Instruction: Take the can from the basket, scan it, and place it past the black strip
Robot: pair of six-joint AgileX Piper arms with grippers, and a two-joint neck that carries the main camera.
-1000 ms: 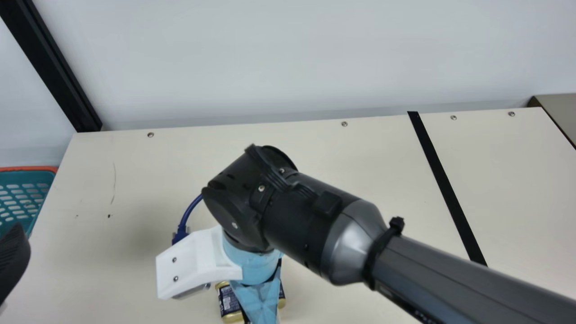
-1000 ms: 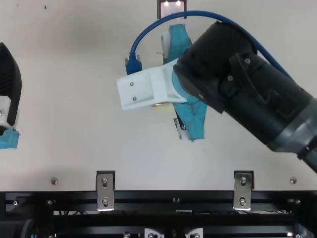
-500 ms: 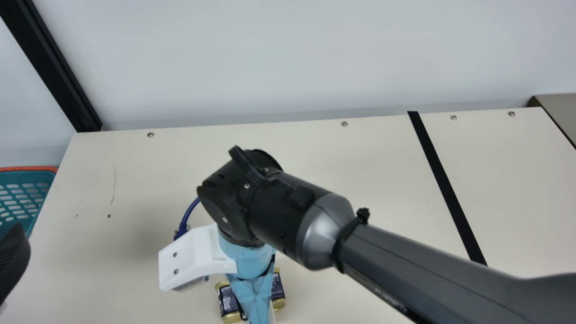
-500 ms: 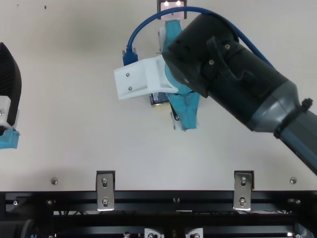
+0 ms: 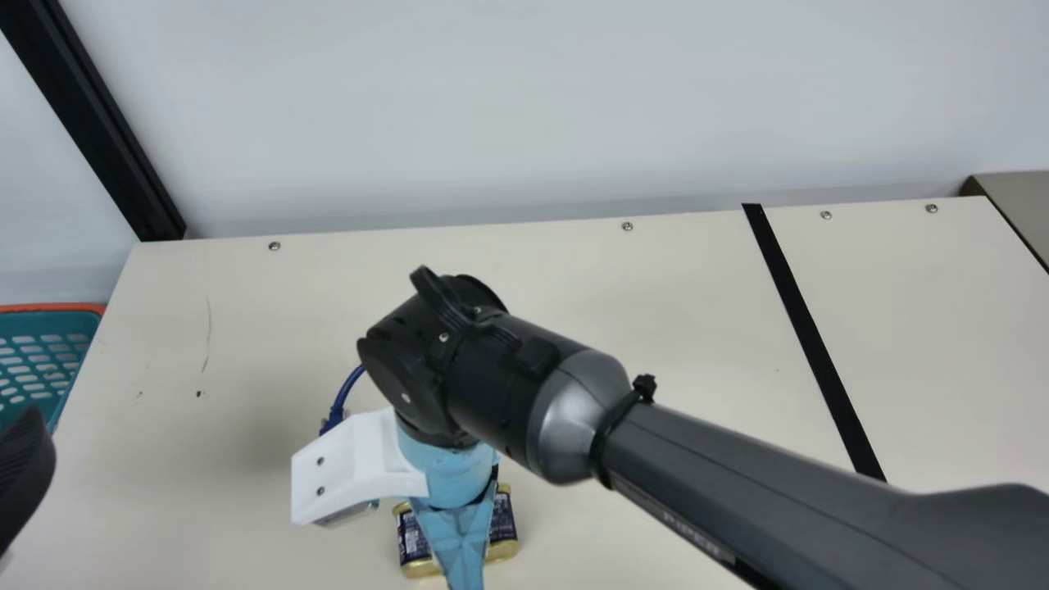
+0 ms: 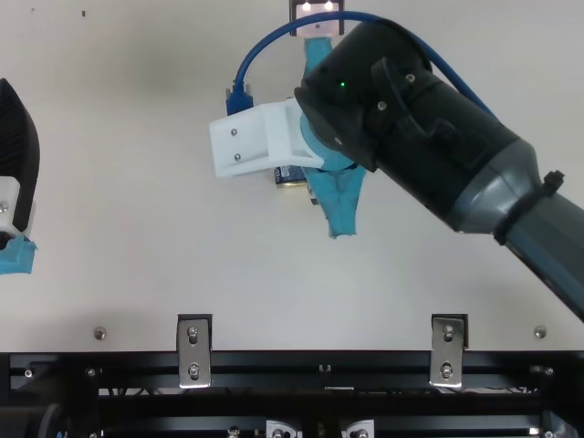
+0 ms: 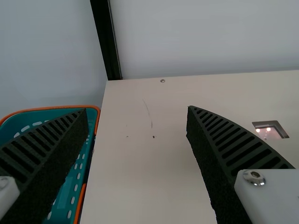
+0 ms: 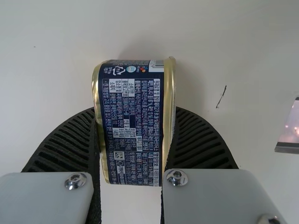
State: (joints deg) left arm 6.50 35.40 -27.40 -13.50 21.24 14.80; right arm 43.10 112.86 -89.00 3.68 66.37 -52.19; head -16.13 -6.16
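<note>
My right gripper [image 5: 460, 533] is low over the table's near middle, its blue-taped body partly covering the dark blue can with gold rims [image 5: 502, 520]. From above, the gripper [image 6: 338, 205] again hides most of the can [image 6: 290, 175]. In the right wrist view my gripper [image 8: 134, 112] is shut on the can [image 8: 133, 140], a ribbed finger against each gold rim. My left gripper [image 5: 29, 471] stays at the left edge, near the basket [image 5: 51, 360]; its wrist view shows it open [image 7: 137, 112], holding nothing. The black strip [image 5: 811, 336] crosses the table's right part.
Behind the right gripper a small window with bright lights [image 6: 317, 11] is set in the table [image 6: 164, 228]. A blue cable [image 6: 365, 15] loops from the right wrist camera mount. The right forearm [image 5: 721, 483] spans the near right. A dark post [image 5: 98, 123] stands back left.
The right arm has shifted left, uncovering more of the can in the main view. Its fingers have drawn in and shut on the can, which shifted slightly. My left arm has kept still.
</note>
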